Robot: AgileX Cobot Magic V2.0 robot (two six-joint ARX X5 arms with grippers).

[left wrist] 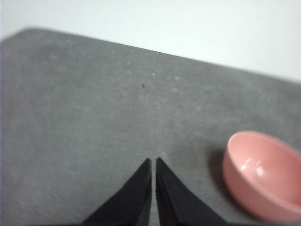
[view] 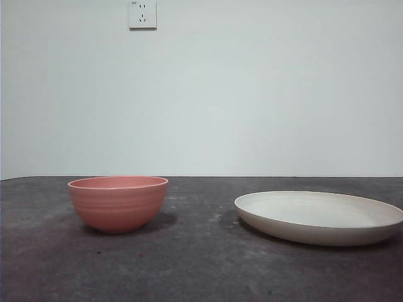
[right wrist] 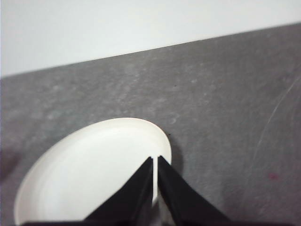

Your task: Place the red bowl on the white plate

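Observation:
The red bowl (view: 118, 202) stands upright and empty on the dark table, left of centre in the front view. The white plate (view: 319, 216) lies flat to its right, apart from it. Neither arm shows in the front view. In the left wrist view my left gripper (left wrist: 153, 160) is shut and empty above bare table, with the red bowl (left wrist: 263, 174) off to one side. In the right wrist view my right gripper (right wrist: 154, 157) is shut and empty, raised over the edge of the white plate (right wrist: 89, 169).
The dark grey table (view: 201, 264) runs back to a plain white wall with a power socket (view: 142, 14) high up. Bare table lies between bowl and plate and in front of both.

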